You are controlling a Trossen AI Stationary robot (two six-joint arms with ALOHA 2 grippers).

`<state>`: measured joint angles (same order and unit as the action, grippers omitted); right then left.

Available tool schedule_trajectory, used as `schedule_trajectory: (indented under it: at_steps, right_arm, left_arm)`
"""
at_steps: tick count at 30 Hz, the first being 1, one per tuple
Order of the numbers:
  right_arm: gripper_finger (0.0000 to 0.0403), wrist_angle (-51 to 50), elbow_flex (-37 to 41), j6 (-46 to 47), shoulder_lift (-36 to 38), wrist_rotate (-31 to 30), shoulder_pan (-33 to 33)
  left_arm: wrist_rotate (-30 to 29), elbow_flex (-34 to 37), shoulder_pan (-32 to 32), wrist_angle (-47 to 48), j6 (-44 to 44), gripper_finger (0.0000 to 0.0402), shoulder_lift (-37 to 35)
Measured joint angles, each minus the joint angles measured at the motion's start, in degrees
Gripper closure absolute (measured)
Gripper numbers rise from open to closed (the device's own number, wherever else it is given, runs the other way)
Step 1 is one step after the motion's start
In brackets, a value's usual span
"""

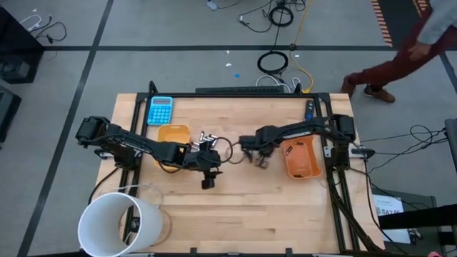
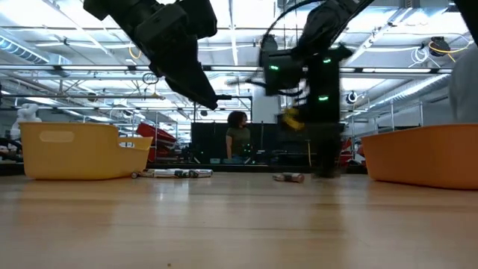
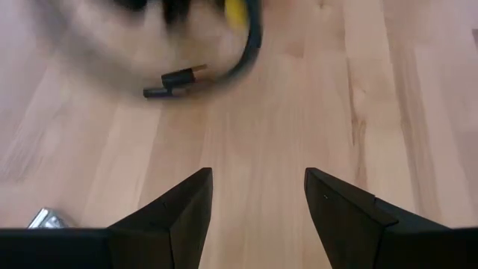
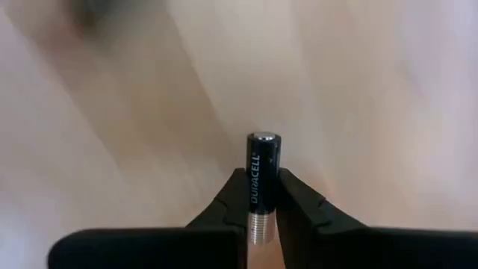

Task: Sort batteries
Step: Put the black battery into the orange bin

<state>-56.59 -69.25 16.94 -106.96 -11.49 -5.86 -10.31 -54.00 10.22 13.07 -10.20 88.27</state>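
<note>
Left hand (image 3: 258, 202) above bare surface (image 3: 299, 112), fingers spread wide, nothing between them. Loose batteries (image 2: 175, 173) on surface beside yellow tray (image 2: 75, 149). Right hand (image 4: 261, 190) clamped on black battery (image 4: 262, 161), tip protruding beyond fingertips.

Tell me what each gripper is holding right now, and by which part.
The right gripper pinches a battery around its lower body, one end sticking out past the fingertips. The left gripper is open, holding nothing.
</note>
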Motion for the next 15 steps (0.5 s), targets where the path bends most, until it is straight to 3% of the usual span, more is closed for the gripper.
schedule_trajectory:
  at_steps: [6,8,15]
  right_arm:
    - [0.038,-11.6,1.5,7.3,17.0,-5.6,5.1]
    - [0.038,-10.2,3.4,11.6,23.5,-6.7,7.7]
    - [0.0374,-10.7,17.2,30.2,41.6,-6.6,16.9]
  left_arm:
    - [-0.3,0.0,-1.0,1.6,1.9,0.0178,0.0]
    - [-0.4,0.0,-1.3,1.3,3.2,0.0178,0.0]
    - [-0.6,0.0,-3.7,1.8,0.4,0.0178,0.0]
